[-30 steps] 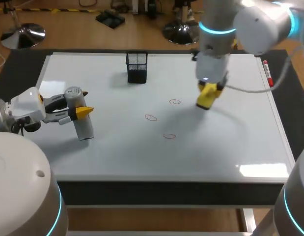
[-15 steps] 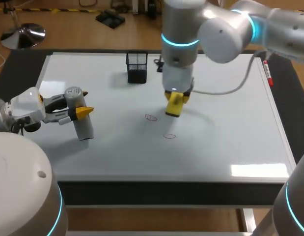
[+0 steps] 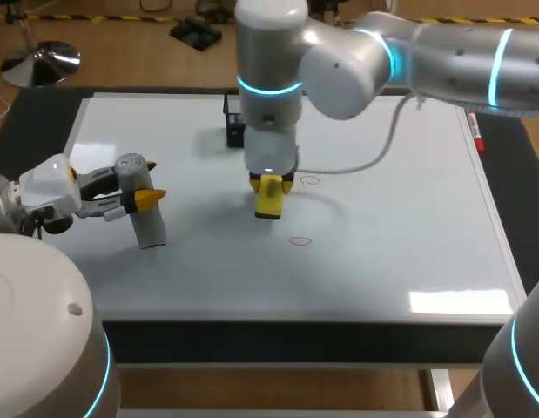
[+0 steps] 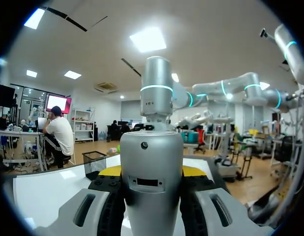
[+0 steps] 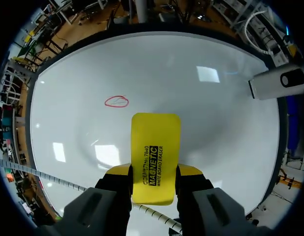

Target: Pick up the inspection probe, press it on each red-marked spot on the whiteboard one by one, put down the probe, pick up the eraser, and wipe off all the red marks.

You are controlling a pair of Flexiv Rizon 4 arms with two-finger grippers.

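My right gripper [image 3: 269, 187] is shut on the yellow eraser [image 3: 269, 198], which hangs at the middle of the whiteboard [image 3: 391, 235]. The spot where the middle red mark lay is covered by it. One red mark [image 3: 311, 180] shows just right of the eraser, another red mark [image 3: 300, 241] nearer the front. In the right wrist view the eraser [image 5: 154, 152] sticks out between the gripper's [image 5: 154, 170] fingers, with a red mark [image 5: 116, 102] ahead of it. At the left, my left gripper [image 3: 144, 198] is shut on the grey inspection probe [image 3: 151, 228], held upright above the board. The probe [image 4: 152, 182] fills the left wrist view.
A black mesh holder [image 3: 235, 127] stands at the back of the board, partly hidden behind my right arm. A red marker [image 3: 474, 131] lies along the board's right edge. The probe [image 5: 279, 83] also shows off to the side in the right wrist view.
My right arm has swept left across the board with the eraser, passing over the right-hand mark, which still shows. The middle mark is now hidden. The left arm and probe have stayed still.
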